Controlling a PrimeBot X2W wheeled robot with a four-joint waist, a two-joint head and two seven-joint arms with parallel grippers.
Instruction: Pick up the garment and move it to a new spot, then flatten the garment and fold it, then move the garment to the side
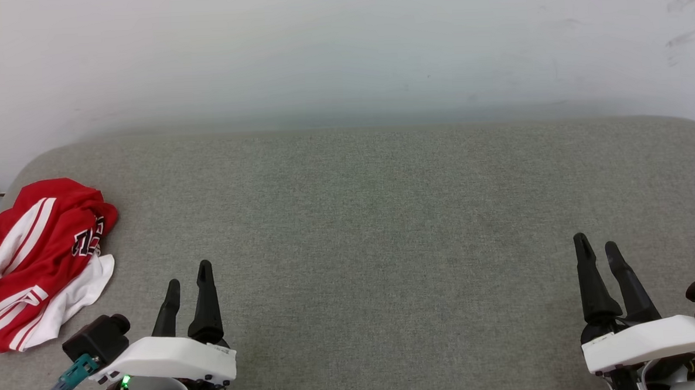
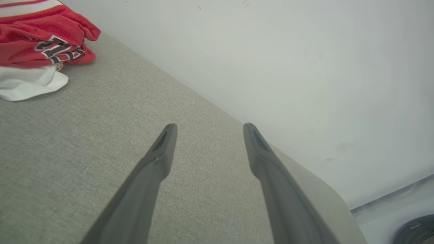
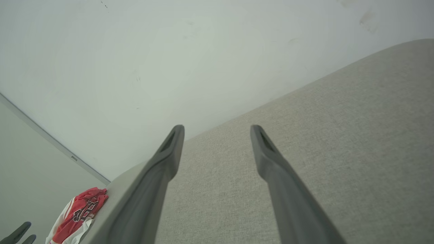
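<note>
One red jersey T-shirt (image 1: pixel 39 261), crumpled at the left edge of the grey fabric-topped desk (image 1: pixel 383 217), not yet picked up. Left hand (image 1: pixel 188 273), spread wide and empty, sits near it, probably best placed to reach it. Right hand (image 1: pixel 594 240), equally spread and empty, is parked well apart at the far right.

Garment (image 1: pixel 39 255) red, white stripes, black lettering; table (image 1: pixel 384 228) grey.

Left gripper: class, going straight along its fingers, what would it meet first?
Probably the grey cushion near its far edge, else the white wall; depth is unclear. The garment lies off that line.
</note>
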